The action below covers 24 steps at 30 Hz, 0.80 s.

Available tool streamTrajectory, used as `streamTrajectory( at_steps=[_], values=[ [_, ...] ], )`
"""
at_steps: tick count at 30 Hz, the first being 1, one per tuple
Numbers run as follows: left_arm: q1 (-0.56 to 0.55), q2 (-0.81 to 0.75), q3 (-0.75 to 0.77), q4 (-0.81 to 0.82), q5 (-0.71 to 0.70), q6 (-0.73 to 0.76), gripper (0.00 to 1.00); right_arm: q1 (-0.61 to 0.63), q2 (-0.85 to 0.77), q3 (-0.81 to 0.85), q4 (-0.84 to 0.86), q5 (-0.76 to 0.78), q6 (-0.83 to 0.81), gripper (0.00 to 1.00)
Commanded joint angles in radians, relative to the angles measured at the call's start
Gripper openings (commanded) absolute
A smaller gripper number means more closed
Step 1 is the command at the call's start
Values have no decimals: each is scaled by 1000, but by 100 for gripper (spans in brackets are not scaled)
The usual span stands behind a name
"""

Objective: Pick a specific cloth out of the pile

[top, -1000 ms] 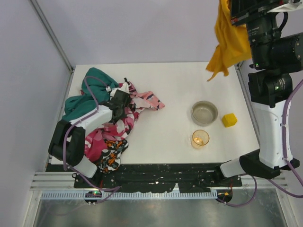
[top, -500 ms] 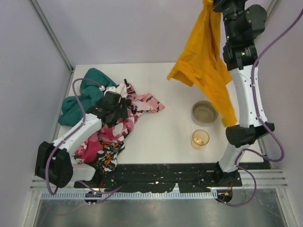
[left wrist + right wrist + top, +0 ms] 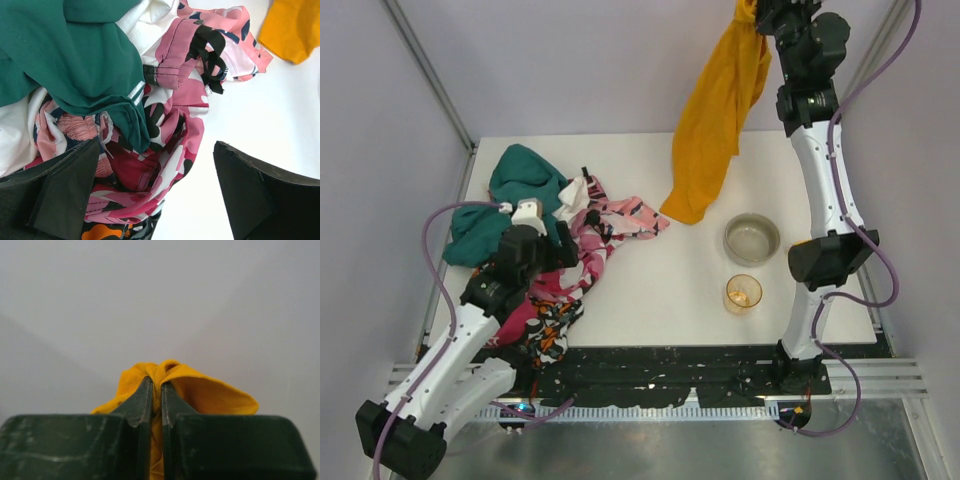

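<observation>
The mustard-orange cloth (image 3: 717, 110) hangs high over the back of the table, pinched at its top by my right gripper (image 3: 752, 8). In the right wrist view the jaws are shut on a fold of the cloth (image 3: 158, 377). Its lower tip dangles near the pink floral piece (image 3: 632, 214). The pile (image 3: 545, 255) of teal, pink floral, magenta and black-orange pieces lies at the table's left. My left gripper (image 3: 542, 225) is open above the pile, holding nothing; its wrist view shows the pile (image 3: 150, 120) and the cloth's corner (image 3: 295, 27).
A grey bowl (image 3: 752, 238) and an amber cup (image 3: 743, 293) stand on the right half of the white table (image 3: 660, 290). Walls close in the left (image 3: 380, 200) and the back (image 3: 590, 60). A black rail (image 3: 660, 365) runs along the near edge.
My left gripper opened and drew back toward the near left. My right arm swung the cloth left, now hanging in a narrow drape over the table's back.
</observation>
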Motion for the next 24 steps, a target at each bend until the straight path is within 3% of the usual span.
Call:
streamTrajectory(
  at_steps=[1,4,8,14,17,21,23,24],
  values=[
    [-2,-41,-15,52,17,5,100,-24,48,48,85,21,24,5],
    [-2,-45,-17,49,19,4,100,-33,53,-10,76,32,44,5],
    [-2,-48,-18,43,9,-9,100,-33,-34,-265,186,2,120,5],
    [-2,-41,-34,24,-14,-44,100,-32,-62,-711,383,-238,332,11],
    [-2,-45,-43,11,-9,-64,100,-32,-27,-829,404,-296,427,17],
    [-2,-70,-61,-11,-24,-81,100,-39,-27,-1014,516,-315,479,31],
    [-2,-74,-55,-49,-35,-93,100,-36,-66,-1061,472,-258,440,51],
    [-2,-78,-51,-71,-35,-101,100,-39,-108,-1067,443,-238,414,68]
  ],
)
